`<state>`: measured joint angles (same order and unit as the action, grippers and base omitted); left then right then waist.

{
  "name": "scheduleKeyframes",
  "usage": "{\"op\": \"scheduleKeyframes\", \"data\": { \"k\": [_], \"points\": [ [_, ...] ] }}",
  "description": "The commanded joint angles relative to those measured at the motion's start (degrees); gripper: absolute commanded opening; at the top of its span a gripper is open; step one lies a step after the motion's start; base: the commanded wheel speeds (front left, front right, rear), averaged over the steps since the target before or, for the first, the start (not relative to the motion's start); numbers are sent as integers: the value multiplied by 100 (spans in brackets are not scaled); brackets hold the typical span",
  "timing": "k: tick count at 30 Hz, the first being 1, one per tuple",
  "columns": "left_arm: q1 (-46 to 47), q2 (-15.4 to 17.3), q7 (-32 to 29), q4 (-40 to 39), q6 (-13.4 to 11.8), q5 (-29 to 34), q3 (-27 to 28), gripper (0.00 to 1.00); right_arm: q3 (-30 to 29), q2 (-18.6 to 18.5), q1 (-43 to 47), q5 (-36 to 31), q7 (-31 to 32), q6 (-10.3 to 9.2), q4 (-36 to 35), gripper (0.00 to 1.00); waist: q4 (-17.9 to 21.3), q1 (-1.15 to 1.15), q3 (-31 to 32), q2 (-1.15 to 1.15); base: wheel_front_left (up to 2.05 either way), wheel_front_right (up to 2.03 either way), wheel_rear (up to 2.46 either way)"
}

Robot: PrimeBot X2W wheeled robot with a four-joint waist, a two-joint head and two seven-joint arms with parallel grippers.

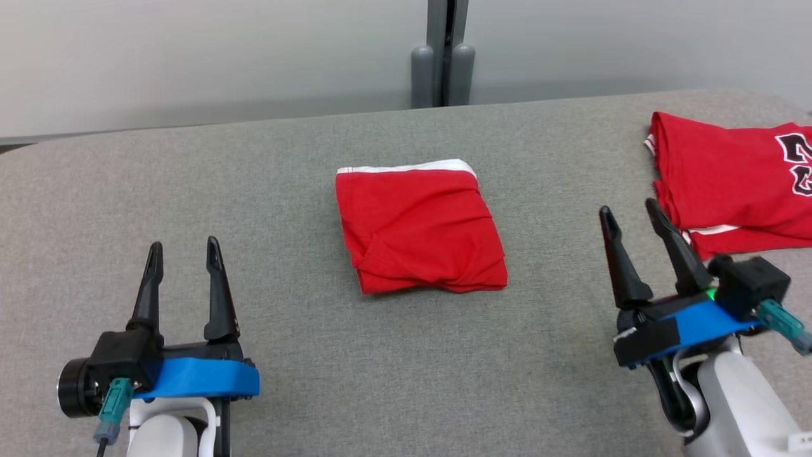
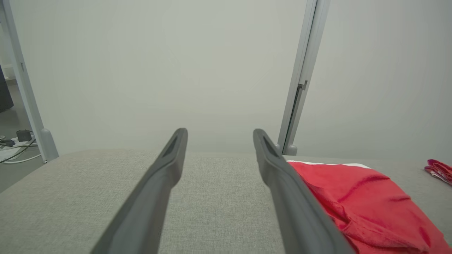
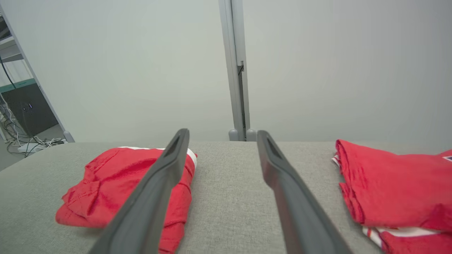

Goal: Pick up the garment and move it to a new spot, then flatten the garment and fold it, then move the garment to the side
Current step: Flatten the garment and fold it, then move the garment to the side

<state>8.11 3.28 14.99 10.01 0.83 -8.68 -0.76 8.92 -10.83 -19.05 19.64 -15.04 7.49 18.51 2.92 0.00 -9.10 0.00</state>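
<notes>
On worktop [image 1: 190, 165], centre: folded red garment [image 1: 420, 228].
Right edge: red jersey [image 1: 736, 184], lettering cut off.
Fingers: left gripper [image 1: 184, 242], right gripper [image 1: 628, 206] both wide, empty.

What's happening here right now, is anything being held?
Nothing is held. The folded red garment lies in the middle of the grey table. The left gripper and right gripper are both open, apart from the cloth on either side of it. A second red jersey lies at the table's right, close to the right gripper.
</notes>
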Motion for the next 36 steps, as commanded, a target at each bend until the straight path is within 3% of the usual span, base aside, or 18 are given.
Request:
{"op": "scheduleKeyframes", "data": {
  "k": [1, 13, 22, 36],
  "points": [
    [-63, 26, 26, 4, -39, 50, 26, 100, -98, 50, 168, -61, -10, 1, -74, 100, 41, 0, 56, 0, 0, 0, 0],
    [-586, 93, 27, -54, -73, 221, 84, 100, -884, 395, 1126, -550, 365, 1, -895, 100, -66, 0, 339, 0, 0, 0, 0],
    [-722, 107, 27, 4, -104, 255, 62, 100, -957, 580, 1422, -813, 653, 1, -1338, 100, -155, 0, 424, 0, 0, 0, 0],
    [-577, 107, 27, -47, -98, 245, 17, 100, -1028, 614, 1210, -880, 822, 1, -1325, 100, -301, 0, 341, 0, 0, 0, 0]
  ]
}}
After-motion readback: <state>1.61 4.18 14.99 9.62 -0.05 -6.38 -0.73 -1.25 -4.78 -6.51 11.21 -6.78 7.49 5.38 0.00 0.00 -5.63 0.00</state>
